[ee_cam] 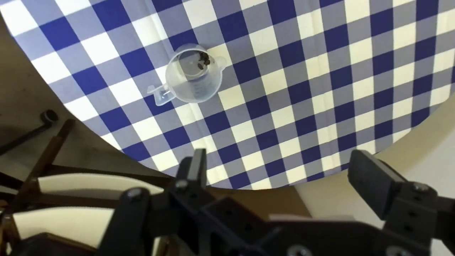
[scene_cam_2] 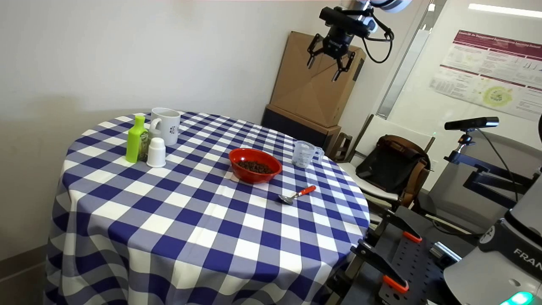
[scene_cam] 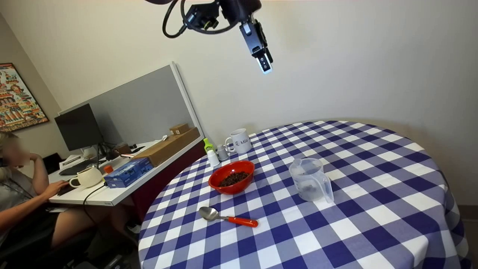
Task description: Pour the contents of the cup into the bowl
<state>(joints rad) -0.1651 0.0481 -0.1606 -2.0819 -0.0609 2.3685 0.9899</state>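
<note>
Wrist view: fingers (ee_cam: pixel 373 185) wide apart, with nothing between; measuring cup (ee_cam: pixel 193 76) upright on checked tablecloth (ee_cam: pixel 263 85), only a few dark bits (ee_cam: pixel 205 58) inside. In an exterior view: gripper (scene_cam_2: pixel 322 71) high above; cup free-standing near red bowl (scene_cam_2: pixel 253 177), not touching; dark granular fill (scene_cam_2: pixel 255 167) in the bowl. Progress, as judged: pouring apparently done, cup set down; perhaps only residue left to tip out. Count on the tablecloth: one cup, one bowl, one spoon (scene_cam: pixel 232 219), one white mug (scene_cam: pixel 241 142), one green bottle (scene_cam_2: pixel 134 142), one small white container (scene_cam: pixel 213 158), one small grey container (scene_cam: pixel 222 152).
</note>
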